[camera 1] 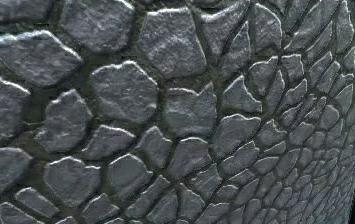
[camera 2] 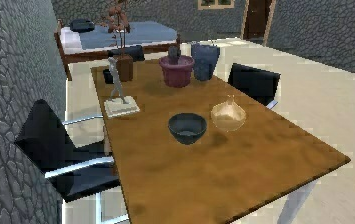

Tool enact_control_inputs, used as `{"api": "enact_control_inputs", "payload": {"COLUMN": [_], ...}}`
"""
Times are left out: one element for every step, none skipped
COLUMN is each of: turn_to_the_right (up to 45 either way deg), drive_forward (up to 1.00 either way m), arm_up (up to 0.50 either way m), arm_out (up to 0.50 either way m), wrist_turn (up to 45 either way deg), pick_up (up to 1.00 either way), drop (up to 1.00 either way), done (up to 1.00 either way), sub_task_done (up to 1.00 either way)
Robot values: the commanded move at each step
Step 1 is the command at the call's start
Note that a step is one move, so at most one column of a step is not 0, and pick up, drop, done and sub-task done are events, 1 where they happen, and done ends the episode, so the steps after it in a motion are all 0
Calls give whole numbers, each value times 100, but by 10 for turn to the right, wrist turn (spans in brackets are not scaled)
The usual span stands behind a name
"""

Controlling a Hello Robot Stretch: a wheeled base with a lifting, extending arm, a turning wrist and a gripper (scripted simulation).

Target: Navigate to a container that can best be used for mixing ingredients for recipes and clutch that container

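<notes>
How the jaws stand I cannot tell. A dark bowl (camera 2: 187, 127) sits mid-table (camera 2: 215, 175), a tan vessel (camera 2: 228, 114) just beside it, a maroon pot (camera 2: 177, 70) and statuette (camera 2: 121, 98) farther back; a black chair (camera 2: 60, 150) crowds the table's edge, a stone wall (camera 1: 135, 110) close ahead
</notes>
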Motion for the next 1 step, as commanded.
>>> {"api": "enact_control_inputs", "payload": {"turn_to_the_right": [0], "drive_forward": [0], "arm_up": [50], "arm_out": [0], "wrist_turn": [0], "pick_up": [0], "drop": [0], "done": [0], "sub_task_done": [0]}}
